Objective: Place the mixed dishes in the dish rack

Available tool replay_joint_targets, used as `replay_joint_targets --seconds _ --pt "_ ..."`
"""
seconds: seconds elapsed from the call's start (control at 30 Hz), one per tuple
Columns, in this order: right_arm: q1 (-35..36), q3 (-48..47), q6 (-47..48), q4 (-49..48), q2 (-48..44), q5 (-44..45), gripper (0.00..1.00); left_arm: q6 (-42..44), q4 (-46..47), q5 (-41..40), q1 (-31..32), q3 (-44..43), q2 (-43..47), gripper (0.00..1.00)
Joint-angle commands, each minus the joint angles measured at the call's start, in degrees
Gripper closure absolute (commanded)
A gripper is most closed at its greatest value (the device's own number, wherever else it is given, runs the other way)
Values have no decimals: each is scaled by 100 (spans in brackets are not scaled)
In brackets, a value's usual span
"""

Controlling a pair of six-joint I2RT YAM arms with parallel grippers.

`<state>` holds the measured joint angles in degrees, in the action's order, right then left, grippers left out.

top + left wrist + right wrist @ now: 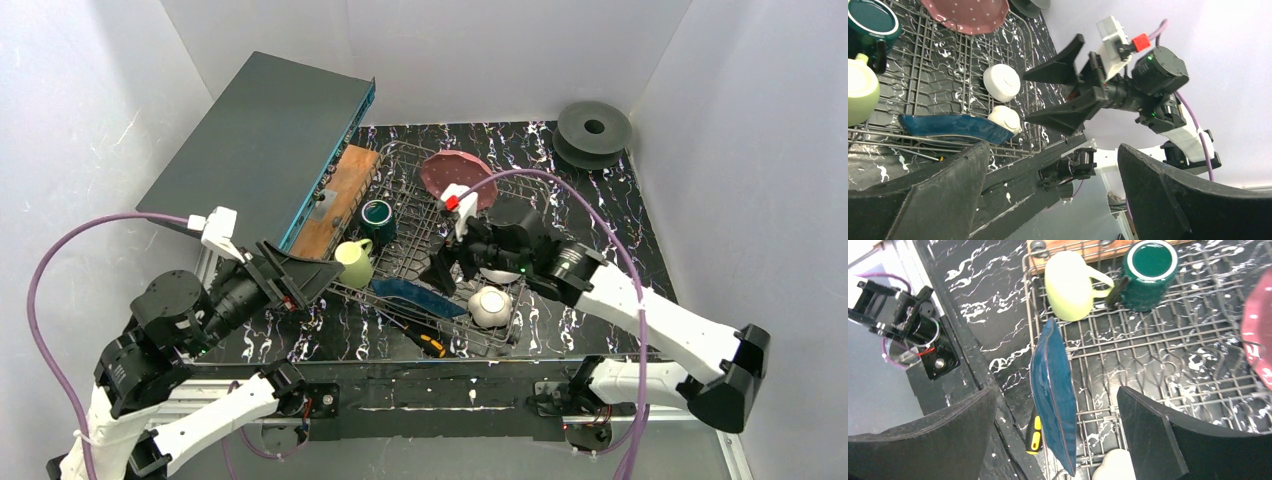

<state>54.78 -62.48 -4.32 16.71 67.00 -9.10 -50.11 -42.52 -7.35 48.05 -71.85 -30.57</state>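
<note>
Plate [455,172] in rear of rack [415,228]; long narrow dish [415,297] along its front.

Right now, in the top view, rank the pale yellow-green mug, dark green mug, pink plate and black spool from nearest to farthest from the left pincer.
From the left pincer:
1. Pale yellow-green mug, beside it, at the near left corner of the rack.
2. Dark green mug, just behind, rack's left side.
3. Pink plate, rack's far end.
4. Black spool, far right corner, outside the rack.
</note>
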Motion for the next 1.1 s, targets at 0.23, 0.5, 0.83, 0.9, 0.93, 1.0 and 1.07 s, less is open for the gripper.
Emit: replay_joint_targets --seconds 0.23,0.5,0.83,0.9,0.93,1.0,1.07 --pt "-3 -388 -341 1027 -1465 1576 2 229 -518 -550 -28 -364 406 1" --pt "-2 -545 -646 1562 -2454 2931 2 257 -667 -694 -25 -427 766 1" --pt "-3 -510 -1022 1600 -3164 4204 2 536 -699 -781 -33 -555 935 1" --pt "-3 -433 -1020 1515 -3252 4355 2 582 -676 -802 -31 -544 960 1" --pt "-3 -417 -1019 1493 -3292 4420 2 605 -643 -805 -29 -534 966 1" --pt "-3 -449 -1023 1493 -3283 4565 2 651 -600 -803 -29 -535 966 1" --pt "-3 -490 -1032 1506 -3286 4661 2 677 -599 -803 -32 -541 946 1"
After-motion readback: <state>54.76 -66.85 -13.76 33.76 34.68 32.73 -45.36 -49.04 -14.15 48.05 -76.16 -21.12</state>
